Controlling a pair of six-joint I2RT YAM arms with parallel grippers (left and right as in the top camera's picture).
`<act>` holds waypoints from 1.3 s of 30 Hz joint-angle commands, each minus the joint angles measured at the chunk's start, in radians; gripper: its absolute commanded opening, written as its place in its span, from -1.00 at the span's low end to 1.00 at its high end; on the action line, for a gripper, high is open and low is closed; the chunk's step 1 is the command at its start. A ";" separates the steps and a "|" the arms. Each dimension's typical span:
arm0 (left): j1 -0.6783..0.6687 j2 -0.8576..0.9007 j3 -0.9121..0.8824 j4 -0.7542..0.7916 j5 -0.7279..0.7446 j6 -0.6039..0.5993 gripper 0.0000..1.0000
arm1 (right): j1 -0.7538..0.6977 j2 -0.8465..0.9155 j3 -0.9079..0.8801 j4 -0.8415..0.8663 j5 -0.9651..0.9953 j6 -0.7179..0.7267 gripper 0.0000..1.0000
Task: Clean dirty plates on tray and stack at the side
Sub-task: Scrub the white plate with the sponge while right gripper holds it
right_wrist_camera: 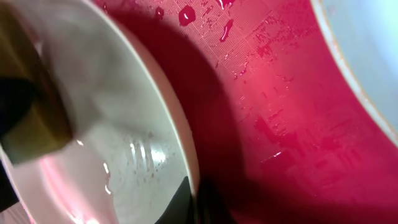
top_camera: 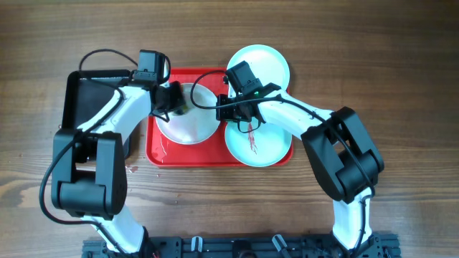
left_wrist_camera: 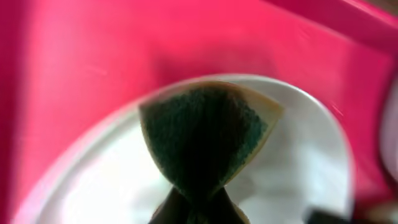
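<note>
The red tray [top_camera: 161, 152] holds a white plate [top_camera: 193, 127] on its left and a mint-blue plate [top_camera: 262, 149] with dark red streaks on its right. A second mint-blue plate [top_camera: 265, 63] lies at the tray's far right corner, jutting out over its far edge. My left gripper [top_camera: 172, 102] is shut on a green and yellow sponge [left_wrist_camera: 205, 130] that presses on the white plate [left_wrist_camera: 87, 180]. My right gripper [top_camera: 224, 107] is shut on the white plate's right rim [right_wrist_camera: 180, 149]. The sponge also shows in the right wrist view [right_wrist_camera: 31, 124].
A smaller black tray [top_camera: 86, 89] sits left of the red tray, under my left arm. Water drops lie on the red tray floor [right_wrist_camera: 273, 106]. A mint-blue plate's edge [right_wrist_camera: 367, 56] is close on the right of my right gripper.
</note>
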 commanded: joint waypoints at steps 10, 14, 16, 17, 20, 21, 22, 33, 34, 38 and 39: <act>-0.079 0.013 0.002 -0.320 0.184 0.364 -0.92 | 0.001 0.038 -0.007 -0.011 0.008 -0.021 -0.91; -0.063 0.013 0.002 -0.270 -0.281 0.067 -0.92 | 0.001 0.038 -0.007 -0.012 0.006 -0.022 -0.91; -0.063 0.013 0.002 -0.270 -0.426 -0.014 -0.92 | 0.001 0.038 -0.007 -0.012 0.006 -0.021 -0.92; -0.063 0.013 0.002 -0.270 -0.534 -0.075 -0.92 | 0.001 0.038 -0.007 -0.012 0.006 -0.022 -0.91; -0.063 0.013 0.002 -0.247 -0.682 -0.140 -0.92 | 0.000 0.038 -0.007 -0.012 0.006 -0.022 -0.91; -0.063 0.013 0.002 -0.224 -0.687 -0.140 -0.92 | 0.000 0.038 -0.007 -0.013 0.006 -0.022 -0.91; -0.063 0.013 0.002 -0.202 -0.686 -0.140 -0.92 | 0.000 0.038 -0.007 -0.013 0.006 -0.022 -0.91; -0.077 0.013 0.002 0.091 -0.168 -0.140 -0.92 | 0.000 0.038 -0.007 -0.008 0.006 -0.022 -0.91; -0.087 0.013 0.002 0.090 -0.155 -0.139 -0.92 | 0.000 0.038 -0.007 -0.008 0.006 -0.022 -0.91; -0.137 0.013 -0.003 0.055 -0.146 -0.133 -0.92 | 0.000 0.038 -0.007 -0.008 0.005 -0.023 -0.91; -0.148 0.013 -0.003 0.048 -0.130 -0.108 -0.92 | 0.000 0.038 -0.007 -0.008 0.004 -0.022 -0.91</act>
